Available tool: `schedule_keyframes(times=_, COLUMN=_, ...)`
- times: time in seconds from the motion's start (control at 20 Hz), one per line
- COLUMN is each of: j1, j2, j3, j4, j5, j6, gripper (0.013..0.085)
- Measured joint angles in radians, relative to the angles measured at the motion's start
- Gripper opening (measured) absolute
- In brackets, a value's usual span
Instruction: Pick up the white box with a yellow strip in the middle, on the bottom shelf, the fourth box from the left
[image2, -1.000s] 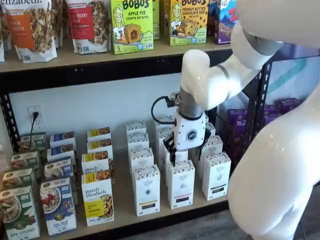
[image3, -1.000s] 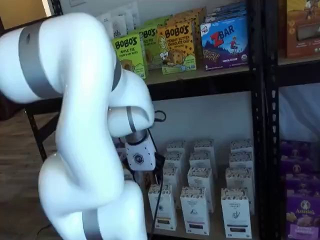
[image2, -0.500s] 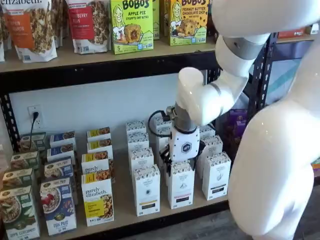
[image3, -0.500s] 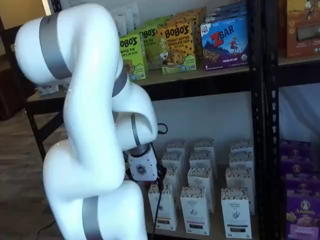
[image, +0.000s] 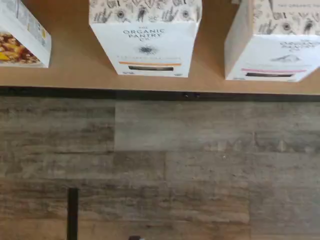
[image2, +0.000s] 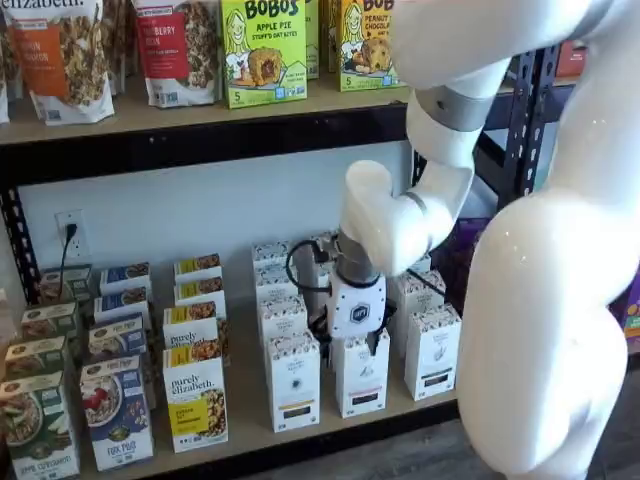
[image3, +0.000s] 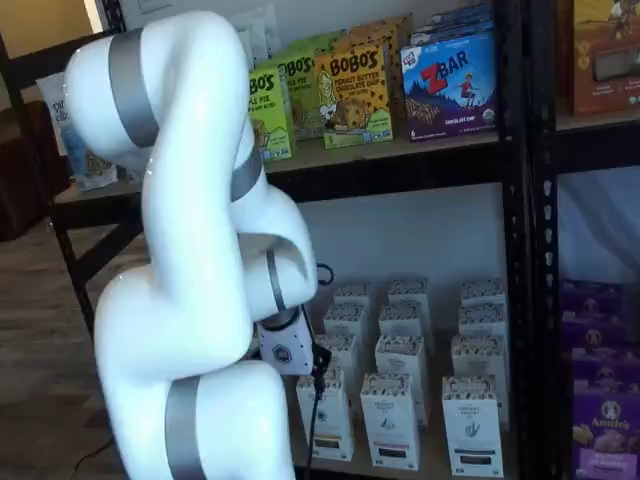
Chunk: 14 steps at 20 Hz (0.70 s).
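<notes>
The white box (image: 146, 37) with the yellow strip stands at the front edge of the bottom shelf (image: 70, 67), and the wrist view looks down on its patterned top and front. In a shelf view the same box (image2: 293, 380) stands in the front row, right of a purely elizabeth box (image2: 195, 395). My gripper (image2: 355, 338) hangs low over the front row, just above and slightly right of that box. Its black fingers stand apart and hold nothing. It also shows beside the arm's white links as the gripper (image3: 303, 366).
A like box with a pink strip (image: 272, 45) stands right of the target, with more white boxes in rows behind. The granola box (image: 20, 35) is on its other side. A black rail (image: 150, 93) edges the shelf above the wood floor (image: 160, 165). Bobo's boxes (image2: 263, 50) stand on the upper shelf.
The gripper has come down and to the left, from above the middle rows of white boxes to just over the front row. Its fingers have stayed apart.
</notes>
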<state>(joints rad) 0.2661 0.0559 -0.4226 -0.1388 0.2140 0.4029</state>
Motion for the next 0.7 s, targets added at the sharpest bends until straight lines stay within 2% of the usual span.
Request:
schedule_keyframes(times=0.1, j1=0.008, j2=0.039, j3=-0.017, j4=-0.004, j5=-0.034, j6=0.012, gripper=0.0850)
schedule_keyframes(times=0.4, j1=0.018, j2=0.151, j3=-0.080, j4=-0.062, j5=-0.095, j6=0.080, gripper=0.0850)
schedule_keyframes(times=0.55, j1=0.017, j2=0.206, j3=-0.120, j4=-0.119, j5=-0.112, j6=0.134, gripper=0.0850)
schedule_keyframes(times=0.7, j1=0.017, j2=0.258, j3=-0.159, j4=-0.141, j5=-0.126, j6=0.157, gripper=0.0850)
